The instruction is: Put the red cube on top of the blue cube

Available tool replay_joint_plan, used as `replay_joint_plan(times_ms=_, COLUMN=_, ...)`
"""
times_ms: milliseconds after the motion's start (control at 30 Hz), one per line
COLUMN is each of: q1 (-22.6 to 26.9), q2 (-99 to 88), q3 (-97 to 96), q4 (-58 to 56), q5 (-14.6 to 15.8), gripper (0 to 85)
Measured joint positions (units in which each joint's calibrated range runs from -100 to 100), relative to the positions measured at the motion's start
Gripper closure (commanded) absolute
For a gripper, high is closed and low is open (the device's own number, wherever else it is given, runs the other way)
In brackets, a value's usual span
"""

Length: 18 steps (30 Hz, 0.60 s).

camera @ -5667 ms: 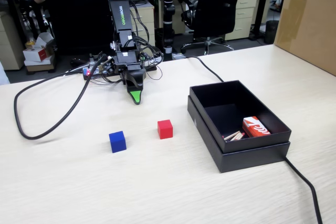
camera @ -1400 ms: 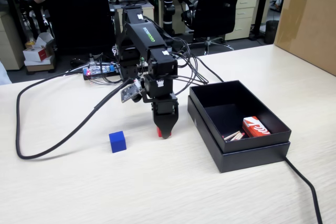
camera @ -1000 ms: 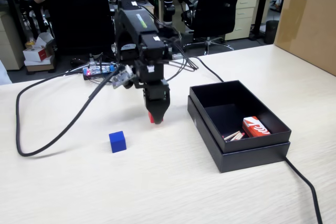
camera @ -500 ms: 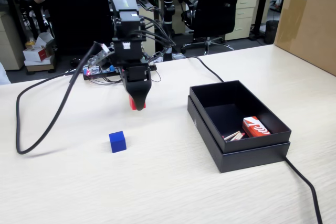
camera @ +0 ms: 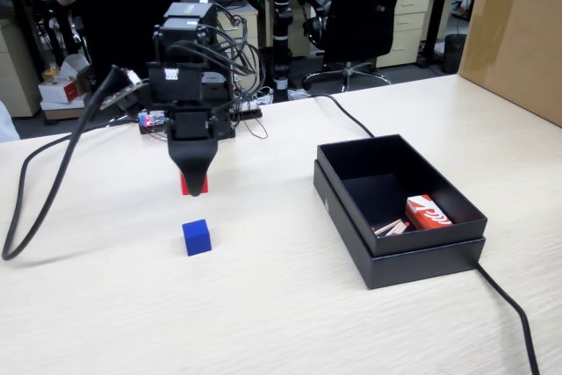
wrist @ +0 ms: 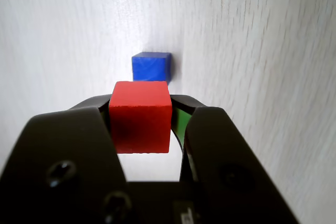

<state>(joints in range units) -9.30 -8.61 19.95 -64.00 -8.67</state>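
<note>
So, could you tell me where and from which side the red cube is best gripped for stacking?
By two opposite side faces, coming from above, as the gripper holds it now. The red cube is small with flat matte faces, so the jaws sit square on its sides, leaving its underside free to land on the blue cube. In the fixed view the blue cube stands apart on the table.
</note>
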Motion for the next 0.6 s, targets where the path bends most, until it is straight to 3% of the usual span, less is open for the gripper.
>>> replay_joint_plan(times_ms=600, q1=-0.3, q2=8.7, q3=2.8, q4=0.1, q5=0.1, gripper=84.7)
